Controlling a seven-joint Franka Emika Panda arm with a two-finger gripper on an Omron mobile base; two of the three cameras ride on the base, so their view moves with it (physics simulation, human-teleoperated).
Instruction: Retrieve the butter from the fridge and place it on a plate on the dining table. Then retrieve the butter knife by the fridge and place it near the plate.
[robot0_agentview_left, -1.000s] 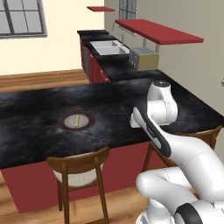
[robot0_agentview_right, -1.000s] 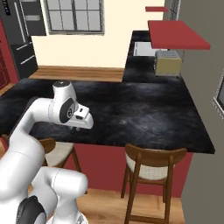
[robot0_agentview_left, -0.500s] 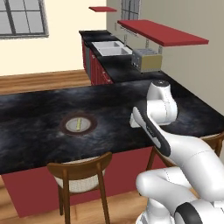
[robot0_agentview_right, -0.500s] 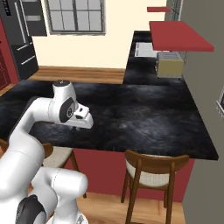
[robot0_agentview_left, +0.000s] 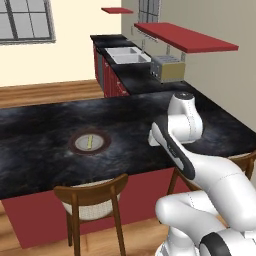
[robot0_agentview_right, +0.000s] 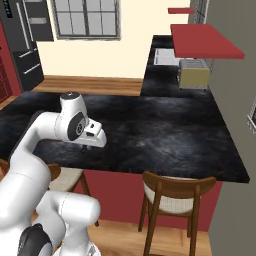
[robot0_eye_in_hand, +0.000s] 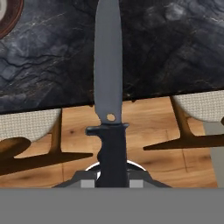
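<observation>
Although the butter (robot0_agentview_left: 89, 141) already lies on the plate (robot0_agentview_left: 89, 150) at the left of the dining counter (robot0_agentview_left: 45, 125), the knife step is not finished. In the left base view the plate sits toward the near left part of the black stone top, with the yellow stick across its centre, long axis running roughly away from the camera.

Further right, the arm reaches over the near edge of the counter. In the hand view the butter knife (robot0_eye_in_hand: 108, 65) is held by the fingers, which are clamped together on its dark handle at the bottom of the view. Its long axis runs straight out from the hand, blade tip pointing away over the stone. The handle end hangs over the wooden floor and 2 chairs, not over the counter. A sliver of the plate rim (robot0_eye_in_hand: 9, 19) shows at the upper left, near the blade but apart from it.

Risks, as judged:
1. Release here could drop the knife off the edge, since the handle half is unsupported.
2. A sideways sweep toward the plate could knock the butter.
3. The grip is on the handle alone, so the blade may pivot.
</observation>
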